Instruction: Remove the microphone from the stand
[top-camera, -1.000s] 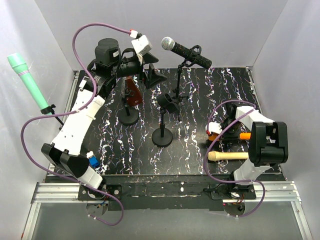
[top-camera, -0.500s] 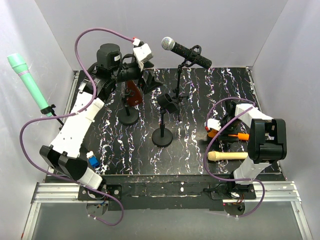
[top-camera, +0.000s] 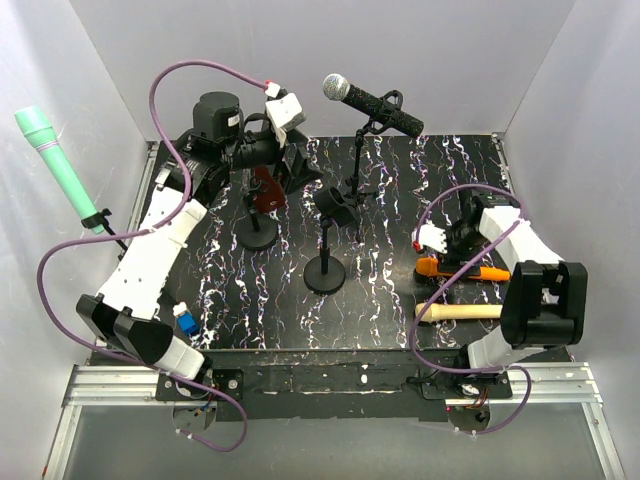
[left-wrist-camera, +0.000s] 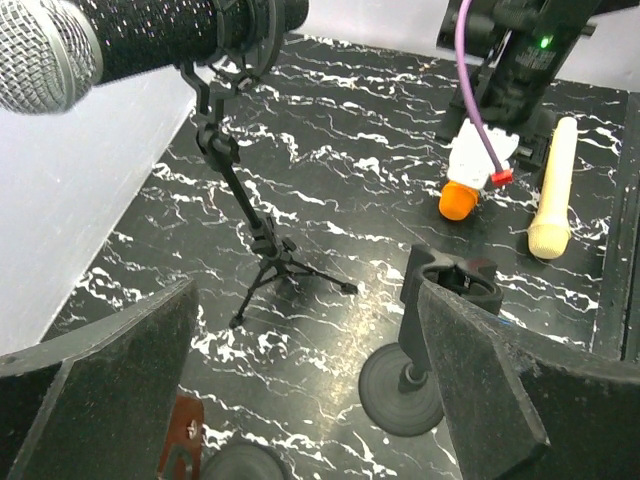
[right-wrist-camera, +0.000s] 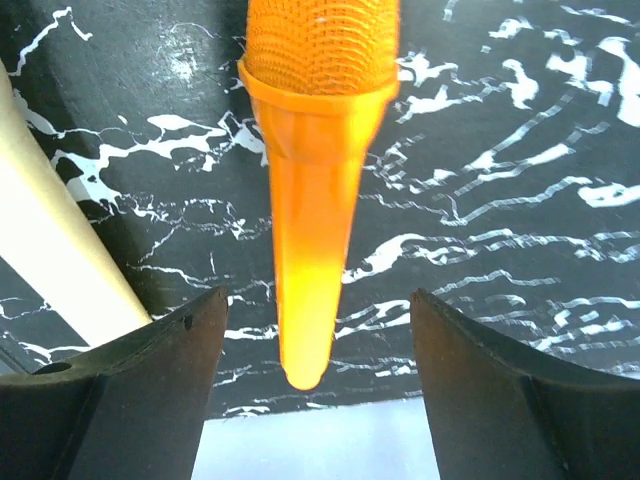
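Observation:
A black microphone (top-camera: 375, 102) with a silver head sits in the clip of a tripod stand (top-camera: 357, 180) at the back centre. It also shows in the left wrist view (left-wrist-camera: 150, 40), top left. My left gripper (top-camera: 303, 165) is open and empty, up in the air left of that stand; its jaws (left-wrist-camera: 310, 400) frame bare table. My right gripper (top-camera: 462, 250) is open above an orange microphone (top-camera: 470, 270) lying on the table. In the right wrist view the gripper (right-wrist-camera: 315, 390) straddles the orange microphone's (right-wrist-camera: 315, 150) tail without touching it.
An empty round-base stand (top-camera: 325, 265) stands mid-table. A red-brown microphone (top-camera: 263, 190) sits on a round-base stand under my left arm. A teal microphone (top-camera: 55, 160) is on a stand at far left. A cream microphone (top-camera: 460, 312) lies near the front right.
My right gripper has opened, leaving the orange microphone flat on the table, and the arm has risen slightly. My left gripper has come down slightly.

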